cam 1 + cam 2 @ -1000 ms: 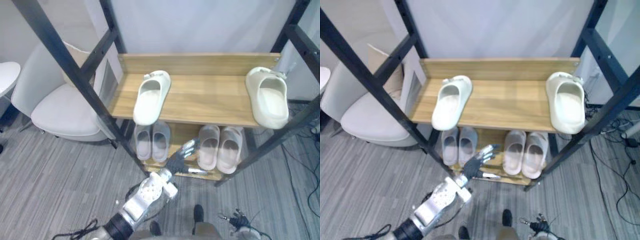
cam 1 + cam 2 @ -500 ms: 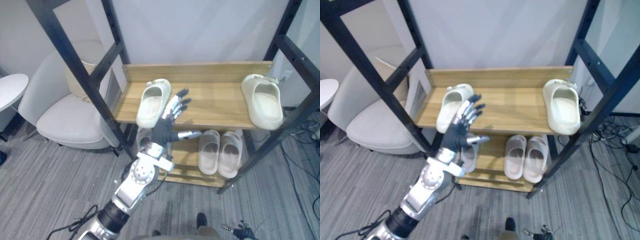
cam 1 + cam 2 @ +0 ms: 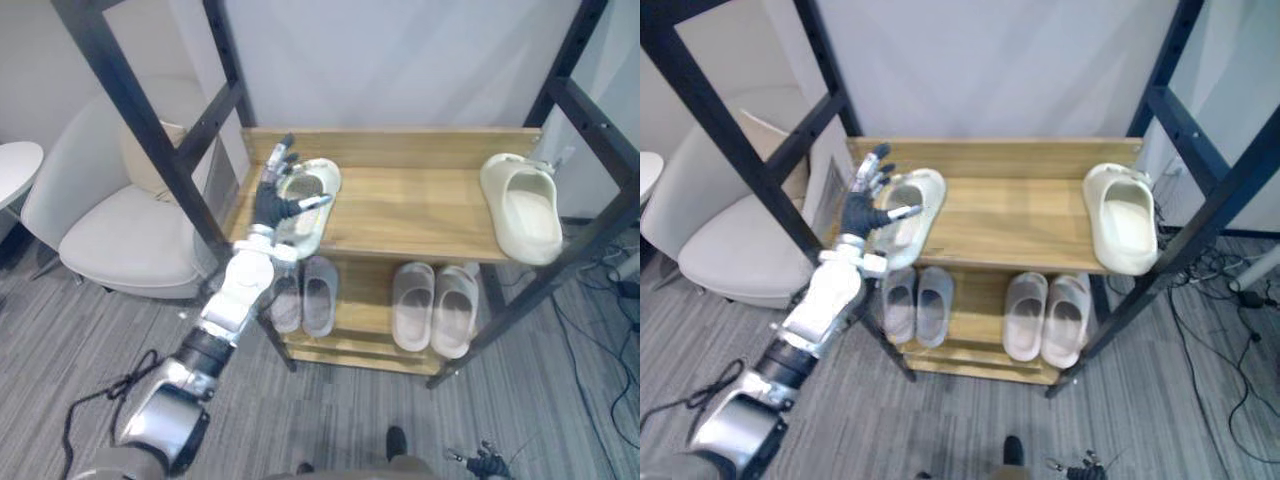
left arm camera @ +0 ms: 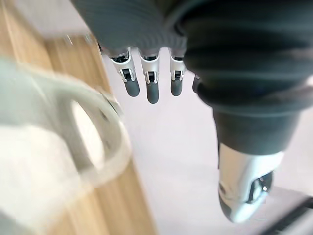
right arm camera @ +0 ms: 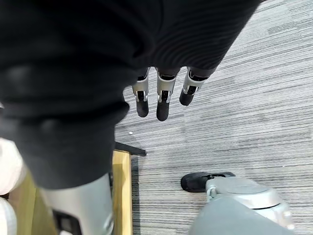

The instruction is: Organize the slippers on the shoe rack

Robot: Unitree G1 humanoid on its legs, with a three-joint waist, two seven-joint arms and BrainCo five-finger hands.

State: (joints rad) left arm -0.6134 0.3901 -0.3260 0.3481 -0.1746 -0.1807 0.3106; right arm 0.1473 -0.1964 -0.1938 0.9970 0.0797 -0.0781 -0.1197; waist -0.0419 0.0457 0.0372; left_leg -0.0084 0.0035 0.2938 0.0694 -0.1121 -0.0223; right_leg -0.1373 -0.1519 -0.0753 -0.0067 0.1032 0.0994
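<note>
Moved since 0.5 s ago: left hand [image 3: 272,200], from mid-frame in front of the shelf edge to the upper left of the frame, now just over the left side of 1 cream slipper [image 3: 308,232] on the top shelf [image 3: 410,200] of the shoe rack. Fingers [image 4: 149,88] straight and spread, thumb out over the slipper's opening; nothing gripped, contact not clear. Unchanged: slipper itself, heel at the front edge; matching cream slipper [image 3: 522,205] at the far right end of the same shelf, well apart from its mate. Lower shelf [image 3: 365,280]: 2 pairs, grey pair [image 3: 305,295] at left, pale pair [image 3: 435,308] at right, each side by side. Right hand [image 5: 163,103] hanging over the grey floor [image 5: 244,98], fingers relaxed and straight, empty. Step in hand, by judgement: reach to the left slipper, grasp not yet made. Next move likely to call for closing on the slipper's rim, then carrying it rightward to sit beside its mate, clear of the dark upright [image 3: 150,130] at left.
</note>
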